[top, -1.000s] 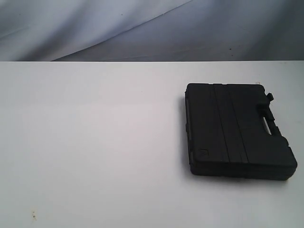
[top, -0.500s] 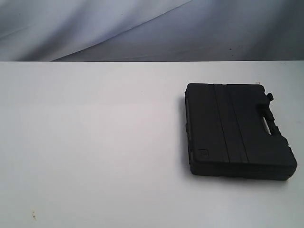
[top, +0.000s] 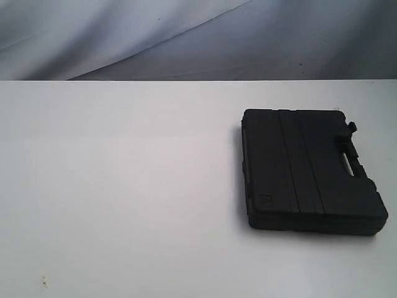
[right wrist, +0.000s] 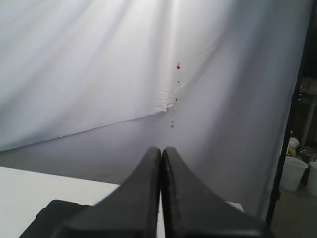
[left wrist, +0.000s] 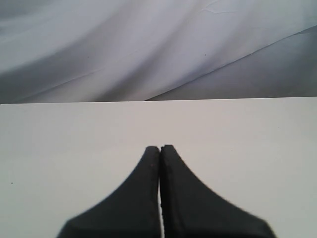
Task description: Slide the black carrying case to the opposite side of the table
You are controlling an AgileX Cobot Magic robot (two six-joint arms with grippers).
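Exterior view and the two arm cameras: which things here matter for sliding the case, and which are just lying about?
For the job:
- black case
- white table
- left gripper, shut
- right gripper, shut

Just there:
- backdrop cloth
- white bucket
- dark pole

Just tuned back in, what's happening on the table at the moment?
The black carrying case lies flat on the right part of the white table, and no arm shows near it in the exterior view. Both grippers are shut and empty: the left gripper points over bare table, the right gripper hangs near one corner of the case, apparently not touching it.
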